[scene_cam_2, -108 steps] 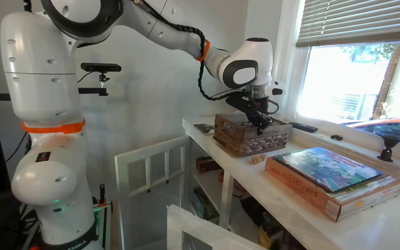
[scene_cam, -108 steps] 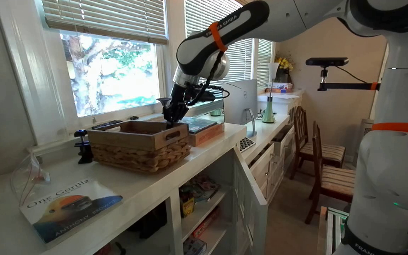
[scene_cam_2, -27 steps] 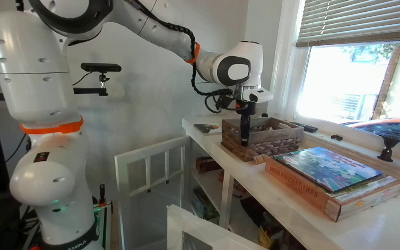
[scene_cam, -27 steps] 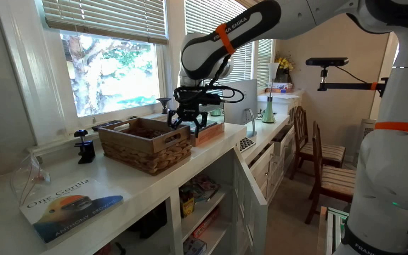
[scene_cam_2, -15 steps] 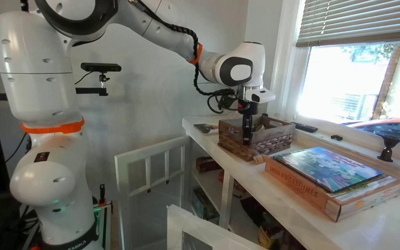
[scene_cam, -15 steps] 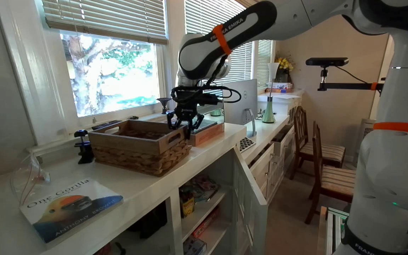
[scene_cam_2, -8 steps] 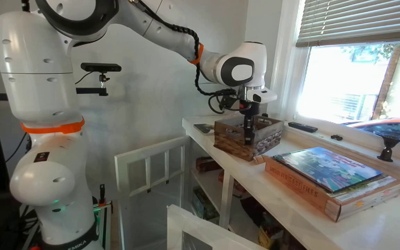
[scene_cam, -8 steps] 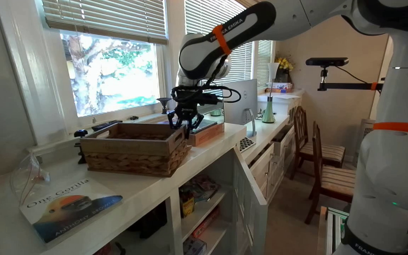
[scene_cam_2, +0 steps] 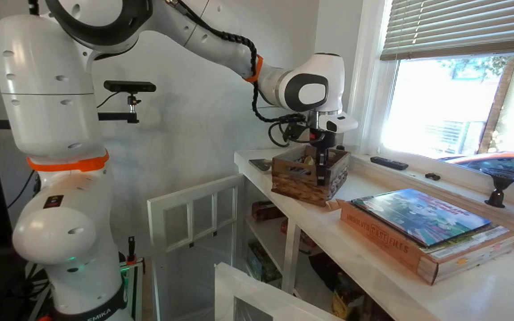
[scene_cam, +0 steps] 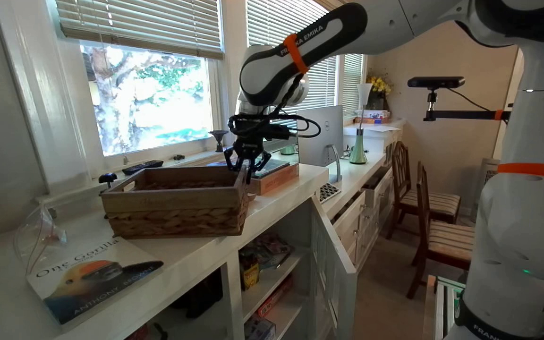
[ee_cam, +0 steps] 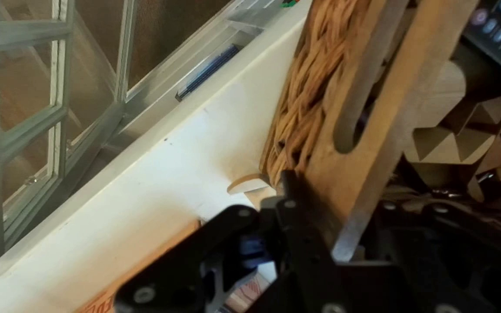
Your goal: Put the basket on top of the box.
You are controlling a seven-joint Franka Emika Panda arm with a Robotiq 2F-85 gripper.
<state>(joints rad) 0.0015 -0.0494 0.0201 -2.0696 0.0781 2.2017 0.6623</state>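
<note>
Presently, the black two-fingered gripper (ee_cam: 337, 198) stands narrow, clamping the slotted end wall of the brown rectangular wicker basket (scene_cam: 177, 208) near a corner, one finger outside and one inside. The basket sits on the glossy white counter (scene_cam_2: 484, 290), just beside the flat low rectangular box (scene_cam_2: 384, 240) with orange-brown sides and a blue illustrated top.

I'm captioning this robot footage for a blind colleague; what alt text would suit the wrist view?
A robot gripper grips a brown wicker basket by its end wall near a corner, one black finger on each side. Tan faceted pieces lie inside; to the left are a white counter, the orange-brown edge of a box and an open paned door.
</note>
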